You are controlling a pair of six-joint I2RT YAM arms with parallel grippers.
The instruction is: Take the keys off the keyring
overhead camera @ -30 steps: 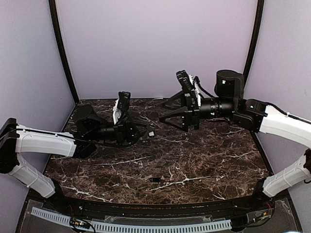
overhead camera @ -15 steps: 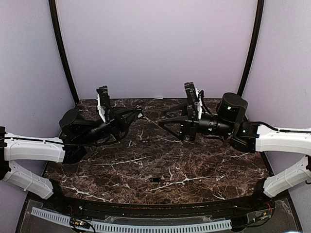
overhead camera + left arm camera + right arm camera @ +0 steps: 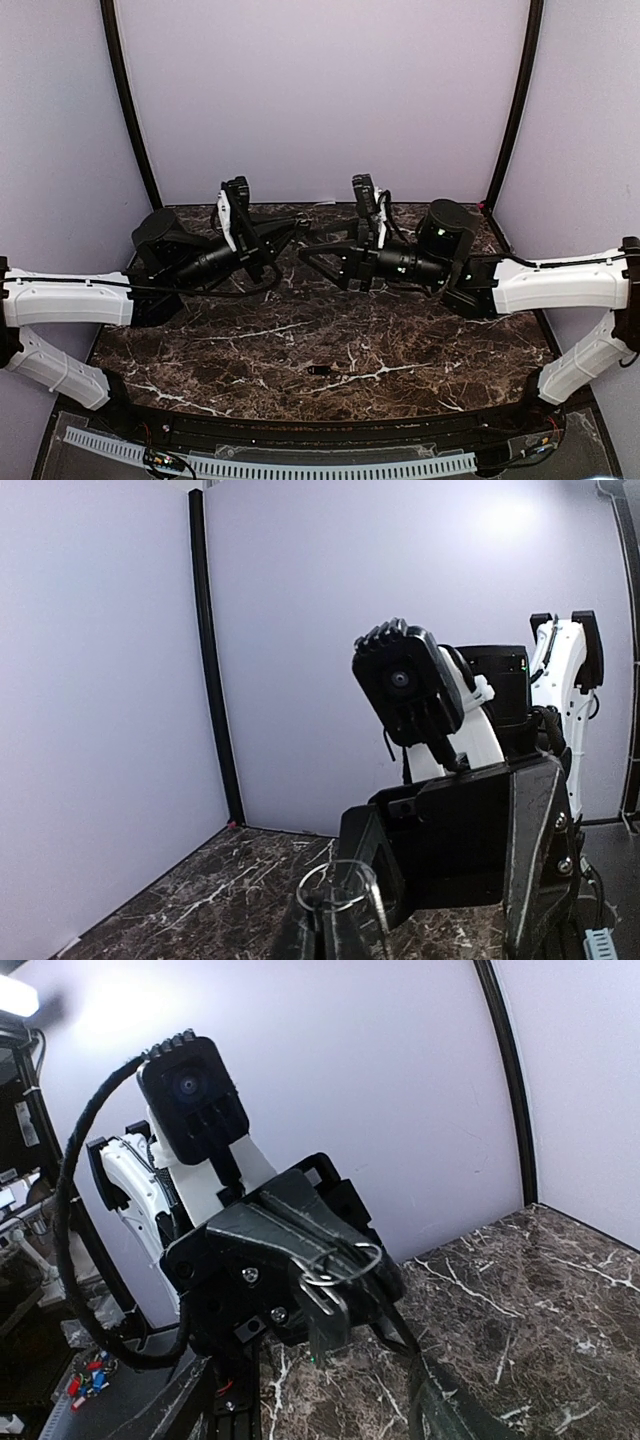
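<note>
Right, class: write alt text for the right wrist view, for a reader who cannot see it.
A black two-finger left gripper, shut, pinches a thin silvery wire keyring with a small dark key hanging below it. Behind are a dark white-veined marble table and a plain lilac wall.

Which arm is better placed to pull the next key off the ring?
Right. The left gripper is shut on the keyring, with a key dangling from it, so it is occupied. The right gripper faces it closely with jaws open, free to take the key.
</note>
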